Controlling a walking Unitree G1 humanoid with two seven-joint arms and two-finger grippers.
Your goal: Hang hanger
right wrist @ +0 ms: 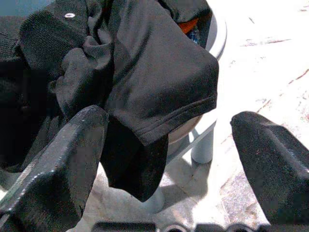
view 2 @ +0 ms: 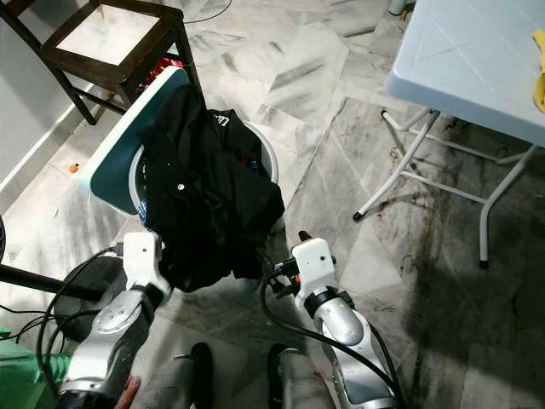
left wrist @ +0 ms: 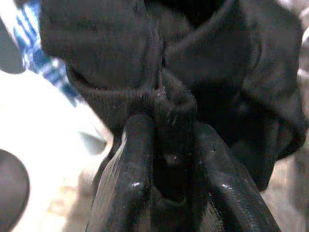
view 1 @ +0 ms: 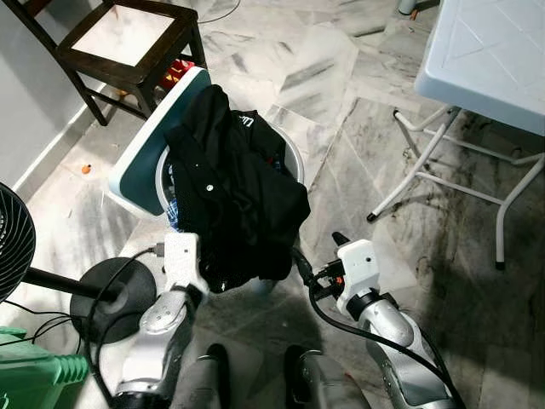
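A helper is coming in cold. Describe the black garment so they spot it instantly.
Find the white laundry basket beside the dark wooden chair. The black shirt is heaped over its rim, pinched by the left gripper; unlike the blue-striped cloth beneath, it is plain black.

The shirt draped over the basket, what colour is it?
Black; the shirt shows best in the left eye view.

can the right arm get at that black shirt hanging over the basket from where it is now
Probably yes. The right pincer is open beside the black shirt, whose hem hangs free between its fingers; the left pincer already grips another fold.
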